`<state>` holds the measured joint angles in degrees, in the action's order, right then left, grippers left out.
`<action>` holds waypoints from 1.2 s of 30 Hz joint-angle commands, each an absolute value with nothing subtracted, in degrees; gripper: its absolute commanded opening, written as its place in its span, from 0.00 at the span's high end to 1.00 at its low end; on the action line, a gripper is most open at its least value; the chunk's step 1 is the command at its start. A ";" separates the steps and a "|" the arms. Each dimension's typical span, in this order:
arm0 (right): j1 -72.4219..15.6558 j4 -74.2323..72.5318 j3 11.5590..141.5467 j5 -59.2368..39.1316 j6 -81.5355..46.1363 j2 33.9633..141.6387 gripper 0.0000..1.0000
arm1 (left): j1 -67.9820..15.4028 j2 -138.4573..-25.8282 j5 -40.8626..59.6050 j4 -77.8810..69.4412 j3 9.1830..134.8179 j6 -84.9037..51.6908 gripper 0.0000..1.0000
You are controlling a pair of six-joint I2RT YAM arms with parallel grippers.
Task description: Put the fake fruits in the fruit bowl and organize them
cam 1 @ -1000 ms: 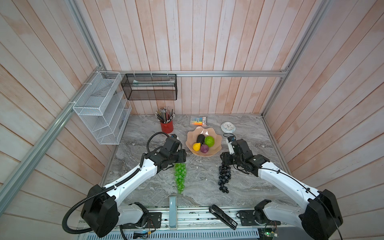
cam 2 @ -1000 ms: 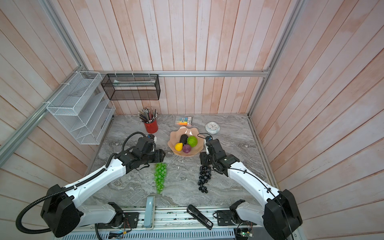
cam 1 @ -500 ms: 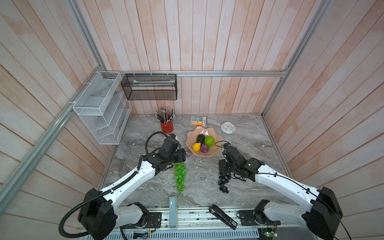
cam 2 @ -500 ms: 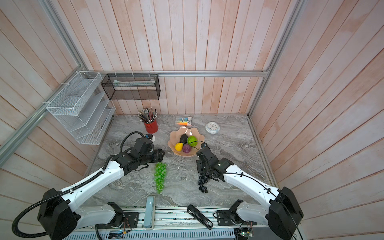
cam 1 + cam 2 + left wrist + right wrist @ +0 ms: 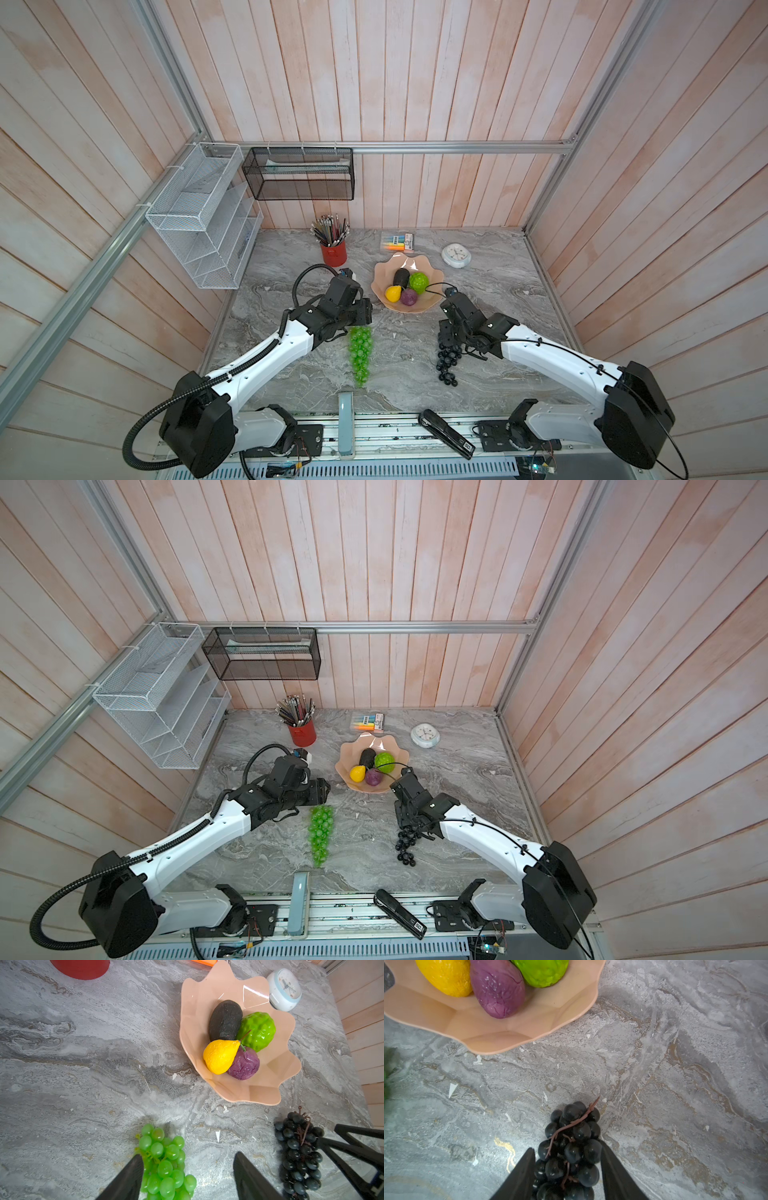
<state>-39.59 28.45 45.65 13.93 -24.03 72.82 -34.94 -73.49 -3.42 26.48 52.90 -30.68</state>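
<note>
On the near half of the grey marble table, left of centre, my left gripper hovers open well above the far end of the translucent green plastic grape bunch. Over on the right, my right gripper is closing around the black-purple plastic grape bunch, which lies on the table just near of the wavy peach-pink fruit bowl.

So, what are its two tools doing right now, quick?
The left tool: open, at the green grape bunch, holding nothing.
The right tool: closing around the black grape bunch.
</note>
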 commanded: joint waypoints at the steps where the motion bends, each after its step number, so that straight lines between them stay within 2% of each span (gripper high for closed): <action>1: -37.73 26.44 46.97 9.50 -20.97 74.32 0.54 | -34.98 -73.74 -3.09 25.84 52.21 -30.94 0.29; 8: -35.93 25.63 47.60 7.34 -18.76 77.15 0.60 | -34.98 -73.56 -2.99 26.05 52.29 -31.10 0.29; 15: -32.71 24.74 47.86 4.03 -17.67 78.69 0.71 | -34.98 -73.74 -2.46 26.27 52.55 -31.64 0.29; 20: -32.30 24.46 47.25 3.58 -17.17 79.50 0.72 | -34.98 -73.56 -2.16 26.20 52.38 -31.99 0.29; 29: -31.10 24.24 47.21 4.30 -15.97 79.99 0.85 | -34.98 -73.21 -1.85 26.53 52.47 -32.08 0.29; 33: -30.88 24.73 47.33 4.24 -15.90 79.72 0.98 | -34.98 -73.31 -1.85 26.53 52.58 -32.17 0.29; 36: -30.92 25.66 47.53 4.82 -15.72 79.15 1.00 | -34.99 -73.34 -1.85 26.46 52.56 -32.17 0.29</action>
